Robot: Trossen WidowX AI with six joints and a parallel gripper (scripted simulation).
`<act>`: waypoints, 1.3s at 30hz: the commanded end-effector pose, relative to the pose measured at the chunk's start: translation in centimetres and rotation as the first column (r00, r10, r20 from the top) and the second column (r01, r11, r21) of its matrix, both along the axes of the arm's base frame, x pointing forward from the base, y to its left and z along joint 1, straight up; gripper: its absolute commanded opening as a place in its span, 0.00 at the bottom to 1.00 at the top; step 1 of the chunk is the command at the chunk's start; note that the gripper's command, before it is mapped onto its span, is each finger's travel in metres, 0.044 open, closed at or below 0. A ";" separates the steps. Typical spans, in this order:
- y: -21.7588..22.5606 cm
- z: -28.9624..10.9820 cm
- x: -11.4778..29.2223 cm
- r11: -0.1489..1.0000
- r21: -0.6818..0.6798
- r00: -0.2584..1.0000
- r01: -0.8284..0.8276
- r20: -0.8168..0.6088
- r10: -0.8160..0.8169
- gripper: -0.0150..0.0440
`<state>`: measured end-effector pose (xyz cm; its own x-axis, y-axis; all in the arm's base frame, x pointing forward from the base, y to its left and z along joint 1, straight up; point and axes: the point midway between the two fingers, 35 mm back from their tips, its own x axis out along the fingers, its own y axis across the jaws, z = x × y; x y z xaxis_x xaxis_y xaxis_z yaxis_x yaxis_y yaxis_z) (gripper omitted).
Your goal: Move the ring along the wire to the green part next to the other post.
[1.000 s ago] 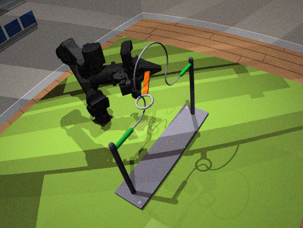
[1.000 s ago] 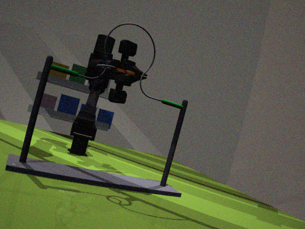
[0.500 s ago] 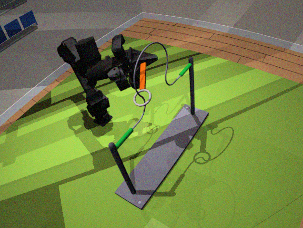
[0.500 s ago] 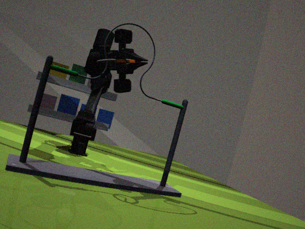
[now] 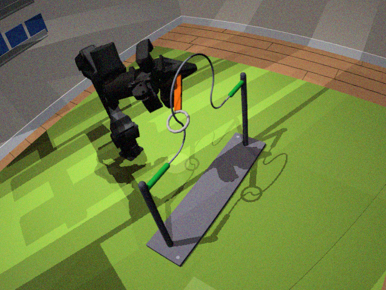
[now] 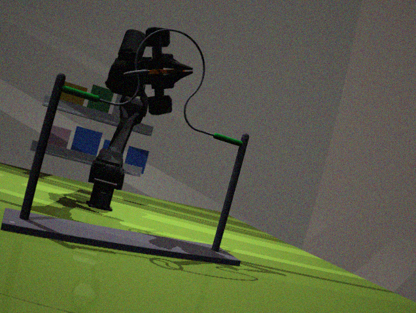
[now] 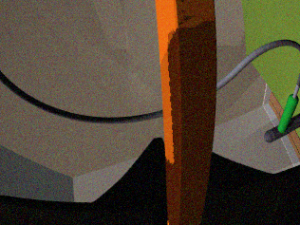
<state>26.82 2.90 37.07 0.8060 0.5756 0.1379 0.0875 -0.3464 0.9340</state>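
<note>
My gripper point(image 5: 190, 67) point(image 6: 188, 70) is shut on the orange handle point(image 5: 178, 97) point(image 6: 159, 71) point(image 7: 196, 94). The white ring point(image 5: 178, 131) point(image 6: 130, 73) is around the thin grey wire point(image 5: 213, 77) point(image 6: 203, 63) point(image 7: 109, 120), partway up the arch's side toward the near post; whether they touch I cannot tell. In the exterior view the ring shows nearly edge-on, about level. One green part point(image 5: 158, 175) point(image 6: 80, 93) is at the near post point(image 5: 156, 215) point(image 6: 42, 145), the other point(image 5: 236, 88) point(image 6: 227, 139) at the far post point(image 5: 244, 112) point(image 6: 231, 191).
The posts stand on a grey base board point(image 5: 199, 199) point(image 6: 101, 235). The wire arches high and passes close to the gripper in the top view. The wrist view also shows one green part point(image 7: 288, 113) at the right. Shelves with coloured panels are far behind the arm.
</note>
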 end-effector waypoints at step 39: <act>0.0 -1.2 0.2 0.870 -0.492 1.000 0.008 0.006 -0.005 0.00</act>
